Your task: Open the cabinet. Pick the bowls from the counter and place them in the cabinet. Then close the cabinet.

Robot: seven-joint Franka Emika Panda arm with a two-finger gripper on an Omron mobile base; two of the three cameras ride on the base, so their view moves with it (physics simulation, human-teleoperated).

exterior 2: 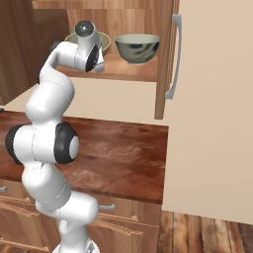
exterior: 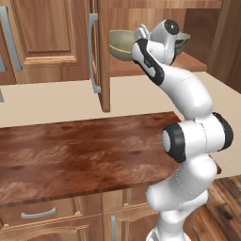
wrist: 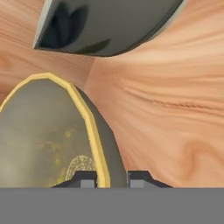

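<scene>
Up inside the open cabinet (exterior 2: 123,20), both bowls sit on the wooden shelf (exterior 2: 126,69). The beige-olive bowl (wrist: 48,140) with the yellowish rim is on the left as the right base view has it, and the grey-green bowl (exterior 2: 137,48) stands upright just beside it, a small gap between them. In the left base view the beige-olive bowl (exterior: 120,44) shows past the edge of the open left door (exterior: 104,52), while the grey-green one (exterior: 182,38) peeks out from behind the arm's wrist.

The arm reaches up from the base with its hand at shelf height, right at the beige-olive bowl. From the hand camera, the tool (wrist: 111,178) has its two dark fingertips (wrist: 86,178) set close together, straddling the yellow rim of that bowl: one tip lies over the bowl's inside, the other over its outer wall. The jaws look narrowed onto the rim, so the tool appears to be gripping the beige-olive bowl by its edge. The bowl's underside cannot be made out from this angle, so whether it rests fully on the shelf is unclear.

Both cabinet doors stand swung open; the right door (exterior 2: 165,59) with its long grey bar handle (exterior 2: 175,57) juts out toward the camera in the right base view. Below, the glossy reddish-brown tabletop (exterior: 84,150) runs under the cabinet, with drawer units (exterior: 42,214) beneath it
</scene>
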